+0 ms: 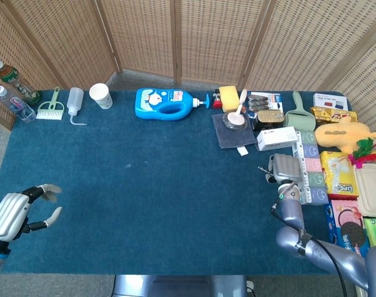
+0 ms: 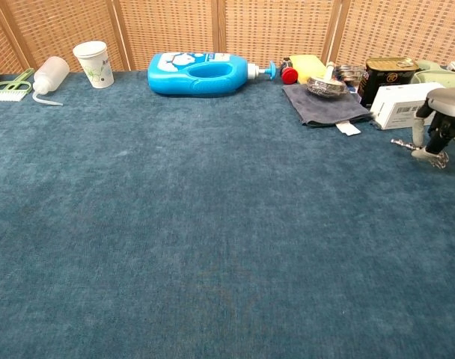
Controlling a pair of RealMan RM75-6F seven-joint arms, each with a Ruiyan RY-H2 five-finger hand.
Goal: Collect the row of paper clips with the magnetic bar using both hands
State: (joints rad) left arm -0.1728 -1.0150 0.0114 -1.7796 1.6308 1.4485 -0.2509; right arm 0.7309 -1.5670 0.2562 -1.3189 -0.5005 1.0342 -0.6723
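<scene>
Chest view cuts our right hand (image 2: 441, 123) off at the frame edge; its fingers pinch a thin magnetic bar (image 2: 402, 143) with paper clips (image 2: 435, 159) clumped just below. Our left hand (image 1: 18, 210) is spread open, holding nothing.

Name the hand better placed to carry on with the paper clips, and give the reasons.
Right. The right hand holds small metal pieces beside the white box. The left hand hovers open at the opposite table edge, holding nothing.
</scene>
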